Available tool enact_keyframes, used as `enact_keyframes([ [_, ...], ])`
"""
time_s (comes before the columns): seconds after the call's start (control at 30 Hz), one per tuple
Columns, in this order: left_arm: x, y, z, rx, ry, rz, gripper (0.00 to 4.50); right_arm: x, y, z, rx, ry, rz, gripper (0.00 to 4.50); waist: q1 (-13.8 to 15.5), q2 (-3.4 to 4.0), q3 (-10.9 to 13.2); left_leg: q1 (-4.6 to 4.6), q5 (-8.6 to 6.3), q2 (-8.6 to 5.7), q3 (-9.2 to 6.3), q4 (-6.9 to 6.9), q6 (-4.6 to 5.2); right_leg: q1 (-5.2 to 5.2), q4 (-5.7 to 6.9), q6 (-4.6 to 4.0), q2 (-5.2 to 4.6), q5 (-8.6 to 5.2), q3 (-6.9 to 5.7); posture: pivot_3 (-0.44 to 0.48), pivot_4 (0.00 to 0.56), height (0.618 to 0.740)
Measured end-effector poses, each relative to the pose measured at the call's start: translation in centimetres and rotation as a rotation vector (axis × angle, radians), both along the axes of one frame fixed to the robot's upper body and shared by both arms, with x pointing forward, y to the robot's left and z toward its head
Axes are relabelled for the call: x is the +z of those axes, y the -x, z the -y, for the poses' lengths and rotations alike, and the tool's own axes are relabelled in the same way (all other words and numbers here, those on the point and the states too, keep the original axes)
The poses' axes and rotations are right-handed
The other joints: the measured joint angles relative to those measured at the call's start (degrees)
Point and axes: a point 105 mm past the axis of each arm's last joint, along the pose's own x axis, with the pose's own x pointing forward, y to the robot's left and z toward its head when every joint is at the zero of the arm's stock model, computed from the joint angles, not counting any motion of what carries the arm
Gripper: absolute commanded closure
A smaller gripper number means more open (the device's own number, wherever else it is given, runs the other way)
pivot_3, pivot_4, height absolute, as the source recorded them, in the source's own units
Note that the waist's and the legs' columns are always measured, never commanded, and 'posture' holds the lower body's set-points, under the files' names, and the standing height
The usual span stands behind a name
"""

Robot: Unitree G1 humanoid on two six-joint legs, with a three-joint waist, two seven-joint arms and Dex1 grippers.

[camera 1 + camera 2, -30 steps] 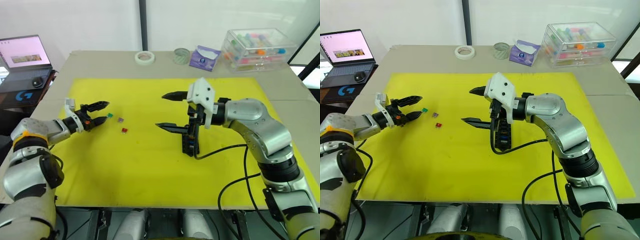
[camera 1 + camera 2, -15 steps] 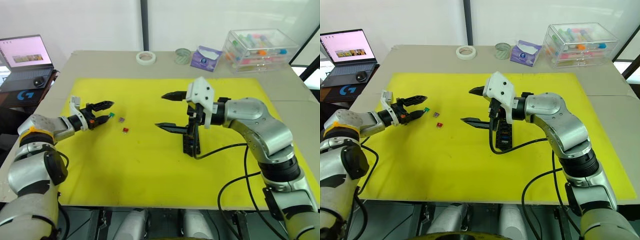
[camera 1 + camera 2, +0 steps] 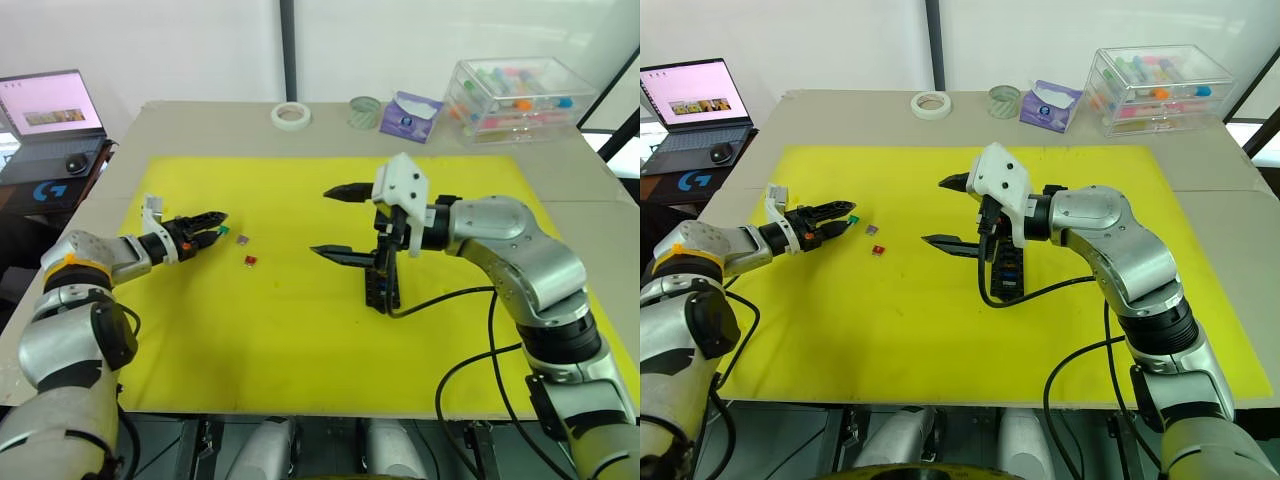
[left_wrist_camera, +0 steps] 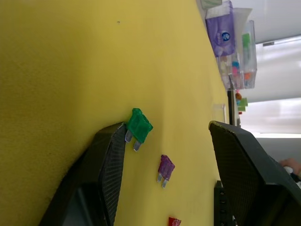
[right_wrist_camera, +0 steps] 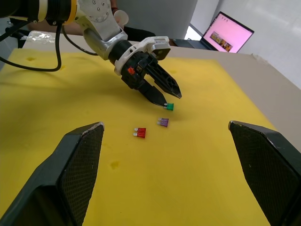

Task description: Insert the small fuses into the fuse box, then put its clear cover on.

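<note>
While my left gripper reaches low over the yellow mat, its fingers stand apart, one tip touching the prongs of the green fuse, which lies flat on the mat and is not gripped. Just beyond it lies the purple fuse, and a little nearer the mat's middle the red fuse (I see no other loose fuses on the mat). My right gripper hangs near the middle of the mat with its fingers spread wide and nothing between them; from its wrist view I look across at the left gripper and the three fuses. Behind that gripper the fuse box sits on the mat, a black block partly hidden by my right wrist, well apart from the fuses. I cannot tell whether any fuse is already seated in it, nor can I make out the clear cover. Along the far edge of the table, off the mat, stand a tape roll, a small jar, a purple tissue pack and a clear storage case with coloured tubes inside. A laptop with its screen lit sits off the table on my left.
</note>
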Motion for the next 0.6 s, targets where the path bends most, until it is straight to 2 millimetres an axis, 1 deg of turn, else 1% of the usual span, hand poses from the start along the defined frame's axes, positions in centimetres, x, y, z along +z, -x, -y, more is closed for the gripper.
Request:
enact_keyframes([
  [0.1, -0.35, -0.02, 0.03, 0.007, -0.006, -0.014, 3.2, 0.0, -0.02, 0.05, -0.002, 0.002, 0.001, 0.0, -0.02, 0.0, 0.0, 0.0, 0.0, 0.0, 0.0, 0.0, 0.0, 0.0, 0.0, 0.0, 0.0, 0.0, 0.0, 0.0, 0.15, 0.74],
  [0.47, -0.62, -0.14, 0.06, 0.017, -0.016, -0.018, 3.2, 0.17, 0.15, -0.01, 0.0, 0.004, 0.014, 0.0, -0.12, 0.0, 0.0, 0.0, 0.0, 0.01, 0.01, -0.01, 0.0, -0.02, 0.0, 0.0, 0.0, 0.0, 0.0, 0.0, 0.15, 0.74],
  [0.57, -0.68, -0.13, 0.02, 0.018, -0.021, -0.02, 3.78, 0.18, 0.17, 0.0, 0.0, 0.005, 0.016, 0.0, -0.13, 0.0, 0.0, 0.0, 0.0, 0.01, 0.01, -0.01, 0.0, -0.02, 0.0, 0.0, 0.0, 0.0, 0.0, 0.0, 0.15, 0.74],
  [0.6, -0.69, -0.14, 0.04, 0.018, -0.021, -0.02, 4.13, 0.18, 0.17, 0.04, -0.002, 0.007, 0.016, 0.0, -0.15, 0.0, 0.0, 0.0, 0.0, 0.01, 0.01, -0.01, 0.0, -0.02, 0.0, 0.0, 0.0, 0.0, 0.0, 0.0, 0.15, 0.74],
])
